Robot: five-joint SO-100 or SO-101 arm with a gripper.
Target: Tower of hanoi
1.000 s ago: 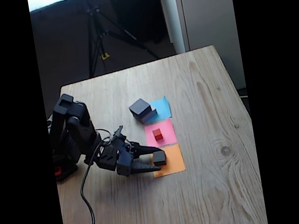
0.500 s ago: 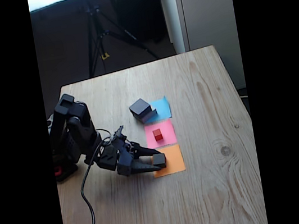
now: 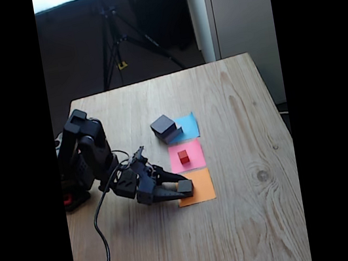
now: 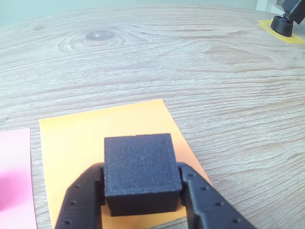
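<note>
So in the fixed view the black two-finger gripper [image 3: 182,187] reaches out low from the arm at the table's 9 o'clock side and is clamped on the small black foam-looking cube [image 3: 185,185], right at the near-left edge of the orange paper square [image 3: 198,189]. The wrist view shows it best: both fingers [image 4: 78,202] press against the small black cube [image 4: 139,171] from either side, over the orange paper square [image 4: 95,136]; can't tell if it's resting on the paper or just above it. Further toward 12 o'clock, the tiny red cube [image 3: 183,157] sits on the pink paper square [image 3: 187,155]. Past that, the large grey block [image 3: 162,125] is on the blue paper square [image 3: 187,127]. All on a pale wooden table [image 3: 251,198].
</note>
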